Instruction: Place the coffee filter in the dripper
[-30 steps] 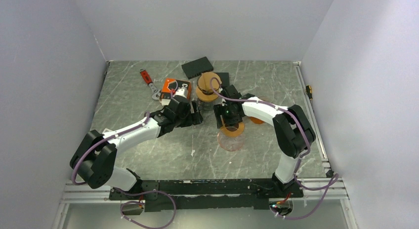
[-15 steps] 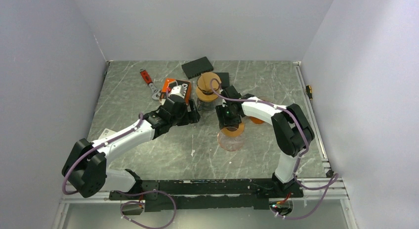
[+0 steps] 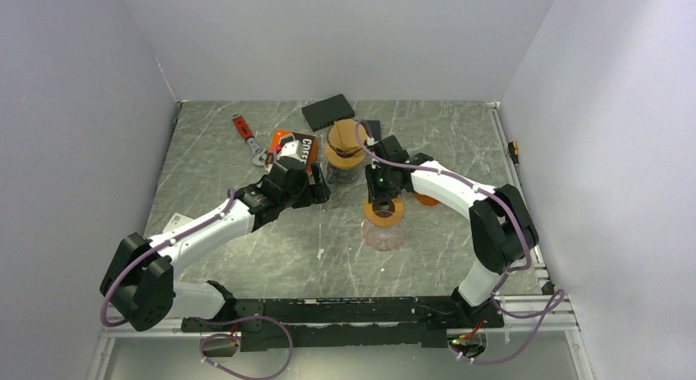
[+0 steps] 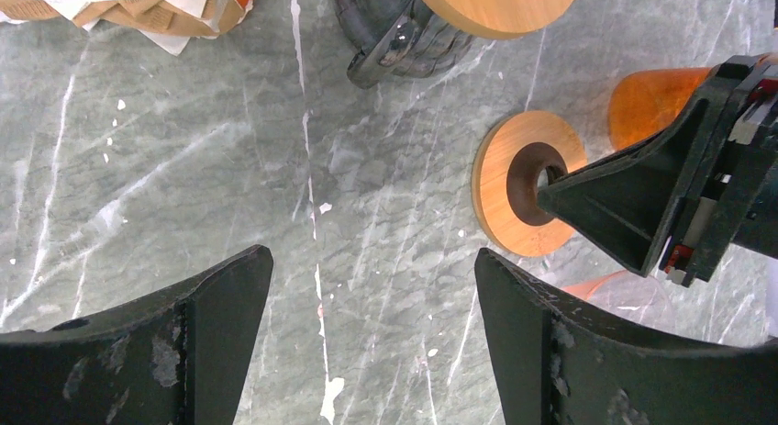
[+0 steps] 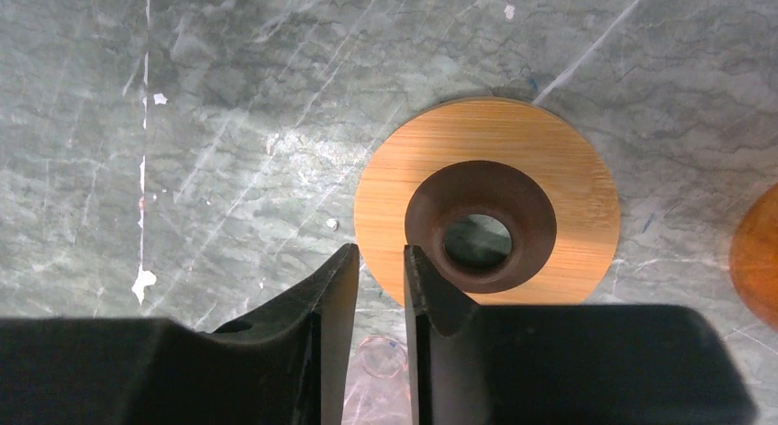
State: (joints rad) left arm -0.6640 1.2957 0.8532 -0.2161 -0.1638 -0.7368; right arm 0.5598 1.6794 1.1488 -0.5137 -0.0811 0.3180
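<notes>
Dripper collar (image 5: pixel 569 177): wrist cam shows R fingers (image 5: pixel 330 296) slightly apart, top cam doesn't.

One left tool (image 4: pixel 372 287) and one right tool (image 5: pixel 378 260) share one table (image 3: pixel 427 125). By the right tool: one dripper (image 5: pixel 482 191), one orange cup (image 4: pixel 656 99), one clear cup (image 3: pixel 384 236). Beyond the left tool: one jar (image 3: pixel 338 142), one packet (image 3: pixel 295 144), one wrench (image 3: pixel 240 127).

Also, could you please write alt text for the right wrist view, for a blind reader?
The right hand, its two black fingers nearly together with a slim gap, has its tips at the lower-left edge of a round wooden disc with a dark brown collar and a centre hole. A grey marble table lies beneath; an orange object shows at the right edge.
</notes>
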